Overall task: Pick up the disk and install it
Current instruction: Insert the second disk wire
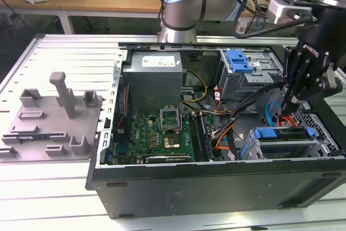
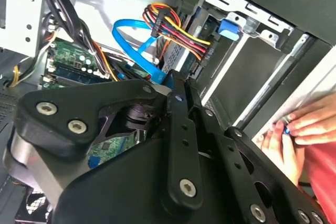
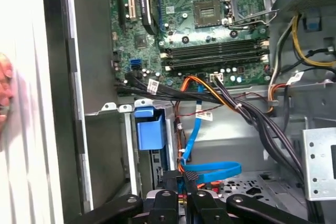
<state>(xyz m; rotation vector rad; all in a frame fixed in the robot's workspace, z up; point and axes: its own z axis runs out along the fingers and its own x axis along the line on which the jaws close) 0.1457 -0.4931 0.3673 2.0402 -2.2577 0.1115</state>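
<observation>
The disk (image 1: 282,133), framed by its blue carrier, sits in the drive cage at the case's front corner, on the exterior view's right. Its blue carrier tab (image 3: 149,129) shows at the cage mouth in the first wrist view, and again as the tab (image 2: 230,29) in the second wrist view. My black gripper (image 1: 290,103) hangs just behind the cage, nearly shut, with something thin between its fingers (image 3: 187,178). Its tip (image 2: 178,85) is close to the blue data cable (image 2: 134,40) and the coloured power wires (image 2: 178,30) that run to the back of the disk.
The open computer case (image 1: 216,182) holds a grey power supply box (image 1: 154,79), a green motherboard (image 1: 157,133) and an upper bay with a blue latch (image 1: 239,60). A grey fixture (image 1: 54,117) lies outside on the exterior view's left. A person's hands hold a small thing beyond the case wall.
</observation>
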